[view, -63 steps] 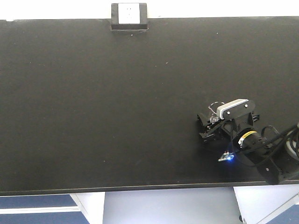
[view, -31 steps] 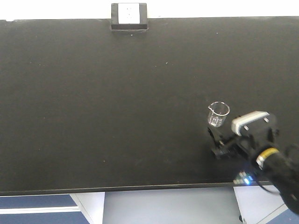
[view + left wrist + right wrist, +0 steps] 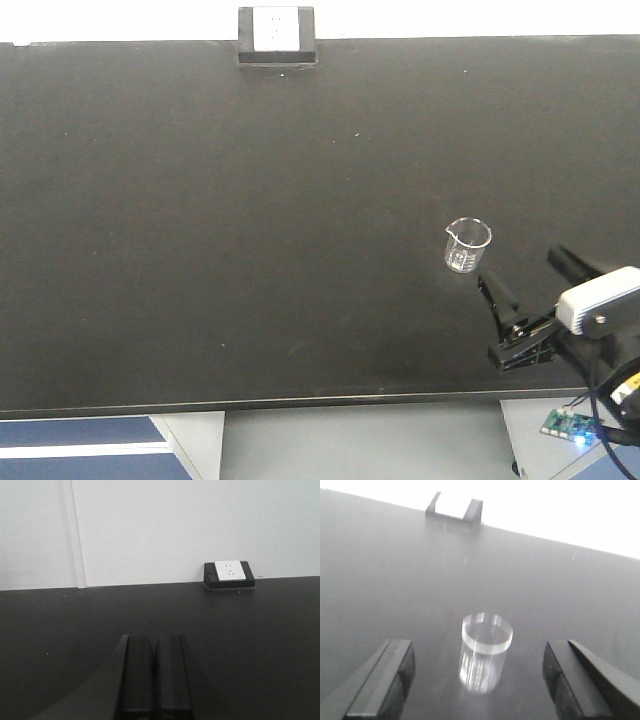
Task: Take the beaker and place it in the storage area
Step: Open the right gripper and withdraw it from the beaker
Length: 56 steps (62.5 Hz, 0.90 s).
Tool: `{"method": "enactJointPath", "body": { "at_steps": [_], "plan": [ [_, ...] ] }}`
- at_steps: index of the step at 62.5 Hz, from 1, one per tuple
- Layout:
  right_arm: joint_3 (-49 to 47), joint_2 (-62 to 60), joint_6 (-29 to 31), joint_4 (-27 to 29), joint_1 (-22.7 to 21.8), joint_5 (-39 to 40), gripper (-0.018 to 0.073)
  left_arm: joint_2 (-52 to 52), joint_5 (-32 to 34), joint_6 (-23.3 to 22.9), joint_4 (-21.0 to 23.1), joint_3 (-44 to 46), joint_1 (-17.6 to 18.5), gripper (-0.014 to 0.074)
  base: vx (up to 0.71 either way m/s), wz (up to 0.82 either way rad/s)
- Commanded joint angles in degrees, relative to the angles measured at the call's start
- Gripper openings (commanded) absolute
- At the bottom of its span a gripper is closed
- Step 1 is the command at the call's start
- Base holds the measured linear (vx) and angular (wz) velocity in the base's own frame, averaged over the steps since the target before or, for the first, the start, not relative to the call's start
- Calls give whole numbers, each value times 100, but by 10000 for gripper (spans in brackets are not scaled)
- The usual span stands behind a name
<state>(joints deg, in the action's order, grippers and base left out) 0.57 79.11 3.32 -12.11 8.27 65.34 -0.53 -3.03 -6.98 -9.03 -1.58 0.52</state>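
The small clear beaker [image 3: 467, 245] stands upright on the black benchtop of the storage area [image 3: 200, 200], right of centre, and nothing holds it. My right gripper [image 3: 517, 268] is open just in front of it and to its right, its fingers apart from the glass. In the right wrist view the beaker [image 3: 485, 652] sits ahead of the right gripper [image 3: 479, 644], framed by the two spread fingers [image 3: 385, 675]. In the left wrist view my left gripper [image 3: 155, 641] is shut with nothing in it, well above the benchtop [image 3: 260, 630].
A black-framed white socket box [image 3: 276, 35] sits at the rear edge of the bench, against a white wall [image 3: 150, 530]. The front edge of the bench [image 3: 300, 405] runs just below my right arm, with floor beyond it.
My right gripper has let go of the beaker, opened wide and drawn back toward the front right. The beaker stays standing where it was set down.
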Motion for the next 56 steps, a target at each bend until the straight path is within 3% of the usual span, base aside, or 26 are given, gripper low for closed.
{"method": "enactJointPath", "body": {
  "at_steps": [1,23,30,42,52,56],
  "plan": [
    [148,-246,30,-23,3,1164,592,-86,490,-49,6,119,1,-6,0,0],
    [157,-55,-34,212,3,1163,565,-86,490,-49,6,119,1,-6,0,0],
    [157,-60,-36,226,3,1163,479,-86,490,-49,6,119,1,-6,0,0],
    [148,-132,-30,670,3,1163,229,-86,490,-49,6,119,1,-6,0,0],
    [148,-990,-30,1618,3,1022,-2,-86,490,-49,6,119,1,-6,0,0],
    [148,-1518,-30,2034,3,692,-14,-86,490,-49,6,119,1,-6,0,0]
  ]
}}
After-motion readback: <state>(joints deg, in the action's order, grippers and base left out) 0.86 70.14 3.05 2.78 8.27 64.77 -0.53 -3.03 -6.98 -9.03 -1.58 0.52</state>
